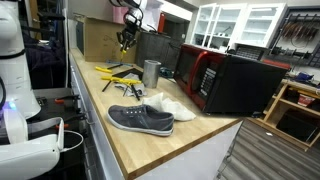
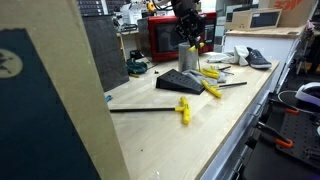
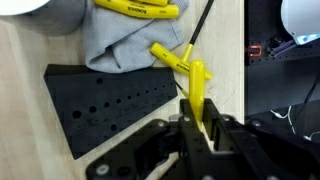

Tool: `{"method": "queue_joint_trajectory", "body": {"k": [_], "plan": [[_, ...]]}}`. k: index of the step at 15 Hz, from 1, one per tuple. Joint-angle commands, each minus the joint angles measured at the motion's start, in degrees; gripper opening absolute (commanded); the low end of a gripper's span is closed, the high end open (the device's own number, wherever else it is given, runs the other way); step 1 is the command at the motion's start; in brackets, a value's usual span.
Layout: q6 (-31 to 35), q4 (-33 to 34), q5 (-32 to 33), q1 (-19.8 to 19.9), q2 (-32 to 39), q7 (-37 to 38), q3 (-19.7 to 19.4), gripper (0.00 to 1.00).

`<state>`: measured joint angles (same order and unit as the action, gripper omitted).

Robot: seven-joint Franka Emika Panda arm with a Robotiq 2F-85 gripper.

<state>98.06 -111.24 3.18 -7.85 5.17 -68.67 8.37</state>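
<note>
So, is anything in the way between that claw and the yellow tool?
Nothing visible. In the wrist view the yellow tool sits right between the fingers of the gripper, which looks shut on it, above the black holed block.

In my wrist view I see a yellow tool (image 3: 196,82) mid-frame, a black gripper (image 3: 200,120) below it, a black block (image 3: 105,100) speckled with holes at left, grey cloth (image 3: 120,40) above, and a pale wooden bench (image 3: 20,120) at the left edge.

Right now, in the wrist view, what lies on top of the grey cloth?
A yellow tool lies on the cloth. The gripper holds a yellow T-handle in front of its edge. What the cloth covers cannot be seen.
</note>
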Motion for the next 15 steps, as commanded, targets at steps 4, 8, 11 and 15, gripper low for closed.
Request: {"method": "queue_joint_trajectory", "body": {"k": [4,8,11,15], "plan": [[4.4,0.9,4.1,-0.4,3.6,-1.3,1.2,0.04],[7.5,0.2,3.6,-0.7,5.2,-0.8,2.0,0.04],[8.7,0.0,2.9,-1.0,6.3,-0.4,2.8,0.04],[8.3,-0.2,3.0,-1.2,6.5,-0.2,3.5,0.04]]}}
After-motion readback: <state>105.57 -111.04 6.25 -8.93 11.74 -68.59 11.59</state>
